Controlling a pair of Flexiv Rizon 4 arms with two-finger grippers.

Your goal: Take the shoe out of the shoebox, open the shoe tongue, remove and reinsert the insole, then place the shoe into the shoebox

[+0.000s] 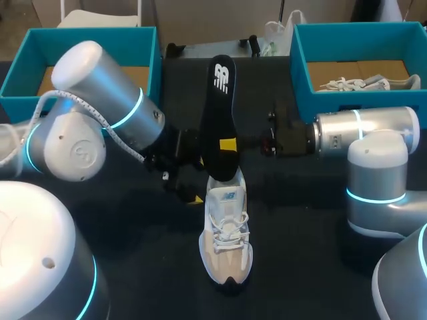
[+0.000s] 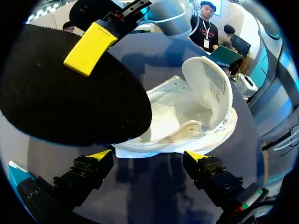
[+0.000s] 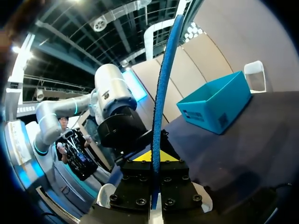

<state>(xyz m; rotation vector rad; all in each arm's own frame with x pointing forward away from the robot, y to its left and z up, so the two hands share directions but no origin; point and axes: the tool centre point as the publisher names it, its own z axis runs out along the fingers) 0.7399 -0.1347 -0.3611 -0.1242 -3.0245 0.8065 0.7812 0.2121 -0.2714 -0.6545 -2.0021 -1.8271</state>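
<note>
- The right shoebox (image 1: 300,67), teal, stands at the far right corner of the dark surface (image 1: 313,220). A second shoe (image 1: 363,83), white with laces, lies inside it.
- The left shoebox (image 1: 20,80), also teal, stands at the far left corner. Only its brown bottom shows, and my left arm hides a part of it.
- The shoe (image 1: 227,233) stands upright in the middle of the surface, outside both boxes, with its toe towards the robot. Its tongue (image 2: 210,88) is lifted up and the inside is open.
- The black insole (image 1: 220,100) is out of the shoe and is held upright above its heel.
- The right gripper (image 1: 227,145) comes in level from the right. Its fingers (image 3: 154,156) are pressed together on the lower part of the insole, one on each face.
- The left gripper (image 2: 148,156) is low, just beside the heel of the shoe. Its fingers are wide apart and hold nothing.
</note>
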